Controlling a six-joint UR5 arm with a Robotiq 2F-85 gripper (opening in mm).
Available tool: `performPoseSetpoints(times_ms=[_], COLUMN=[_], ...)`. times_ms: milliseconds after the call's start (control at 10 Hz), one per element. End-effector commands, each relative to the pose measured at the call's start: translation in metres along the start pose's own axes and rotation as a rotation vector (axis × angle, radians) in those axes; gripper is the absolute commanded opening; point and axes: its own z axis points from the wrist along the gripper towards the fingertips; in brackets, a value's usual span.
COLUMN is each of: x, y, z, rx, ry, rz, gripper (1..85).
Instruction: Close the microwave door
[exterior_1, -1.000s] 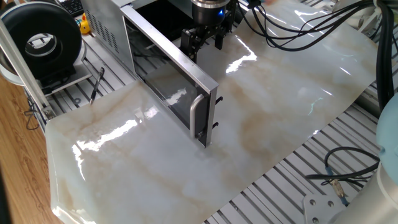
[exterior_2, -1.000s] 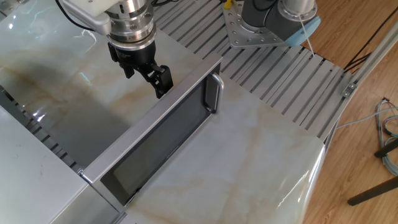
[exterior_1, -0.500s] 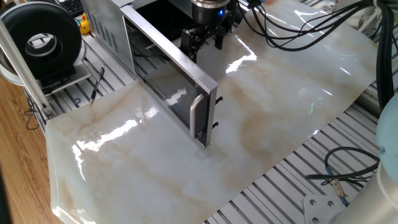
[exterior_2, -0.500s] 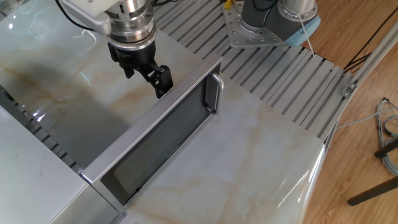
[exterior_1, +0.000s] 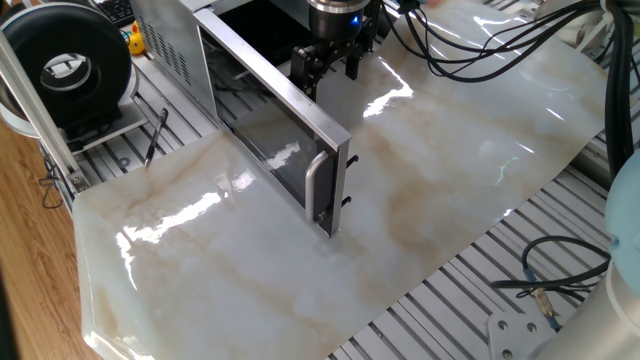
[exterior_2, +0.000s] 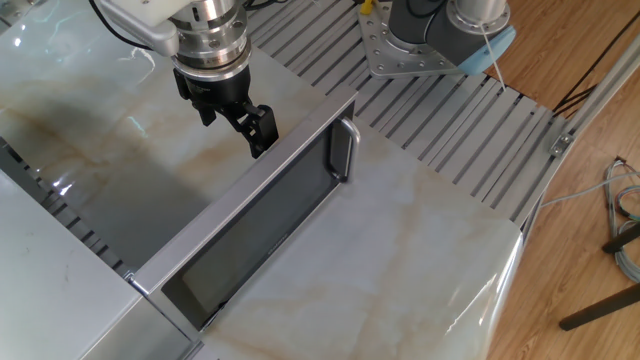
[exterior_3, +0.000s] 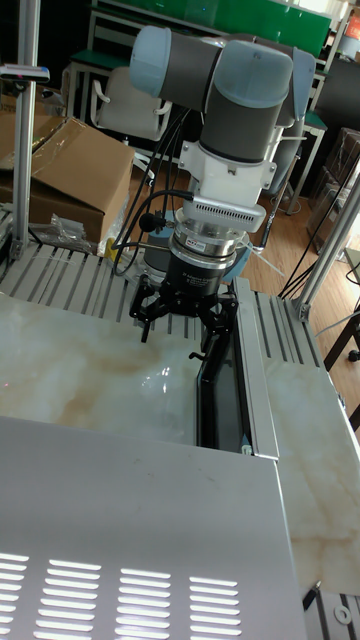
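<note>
Closing is not yet done: the wide silver-framed, dark-glass microwave door (exterior_1: 272, 148) stands swung fully out from the boxy silver-grey microwave (exterior_1: 168, 35) at the table's edge, reaching toward the middle of the glossy marble-patterned table (exterior_1: 450, 160). The whole swing is left to do. The black two-finger gripper (exterior_2: 232, 118) sits on the door's inner side, fingers spread and holding nothing. Whether the nearer finger touches the frame is hard to tell; hinge and cavity are cut off.

Microwave door (exterior_1: 270, 140) — silver-framed, dark glass, wide open off microwave (exterior_1: 168, 35).
</note>
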Motion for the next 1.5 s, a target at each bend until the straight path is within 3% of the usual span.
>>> performPoseSetpoints(times_ms=[0, 800, 1000, 1100, 1200, 1400], x=[-0.039, -0.042, -0.038, -0.038, -0.039, -0.051], y=[0.004, -0.001, -0.006, -0.002, -0.002, 0.002], z=[-0.003, -0.003, -0.004, -0.004, -0.006, -0.008], rx=[0.003, 0.025, 0.043, 0.028, 0.028, 0.018], ry=[-0.151, -0.154, -0.132, -0.132, -0.135, -0.182], rz=[-0.105, -0.127, -0.143, -0.150, -0.147, -0.183], gripper=[1.3, 1.3, 1.3, 1.3, 1.3, 1.3])
